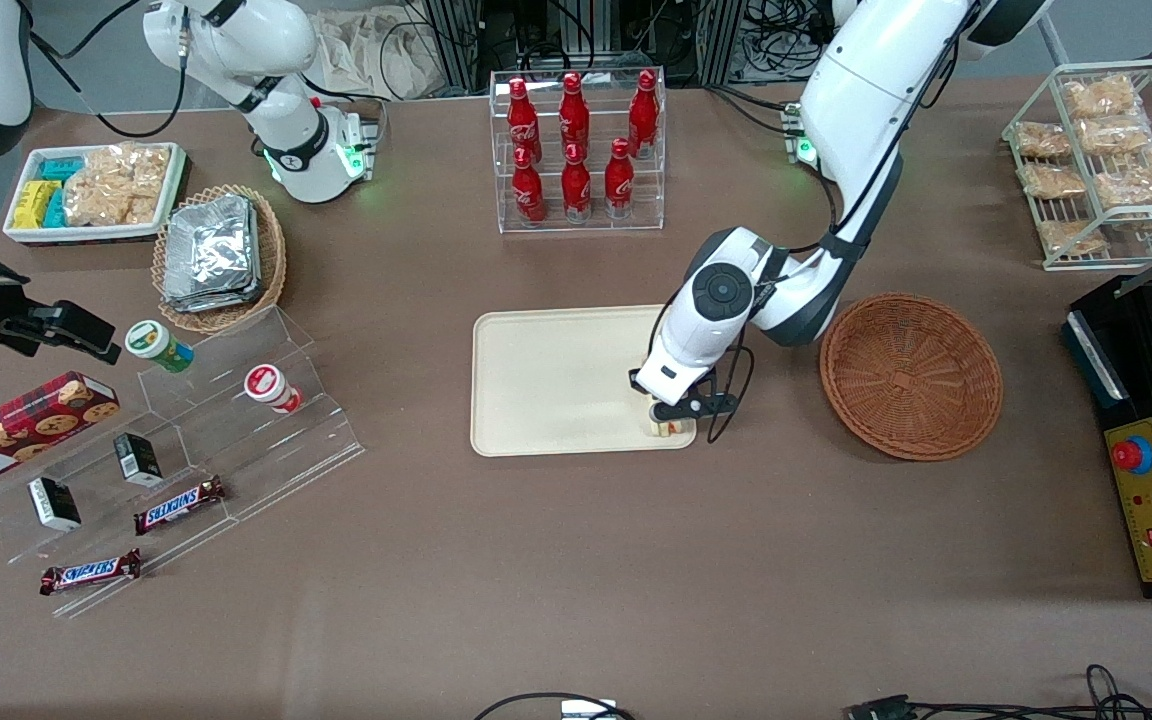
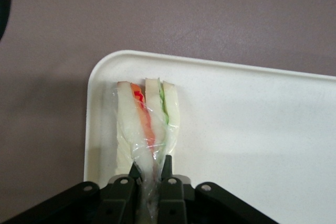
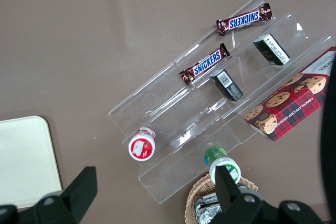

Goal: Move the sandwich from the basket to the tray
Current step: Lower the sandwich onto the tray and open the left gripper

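The sandwich point(image 2: 147, 124) is pinched by its plastic wrap between the gripper point(image 2: 151, 174) fingers, right down at a corner of the tray point(image 1: 546, 385), the one nearest the front camera on the basket's side. The basket point(image 1: 911, 375) sits empty just beside the tray.

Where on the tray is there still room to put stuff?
Nearly all of the tray is bare. The only taken spot is one corner nearest the basket, where the hand holds the sandwich.
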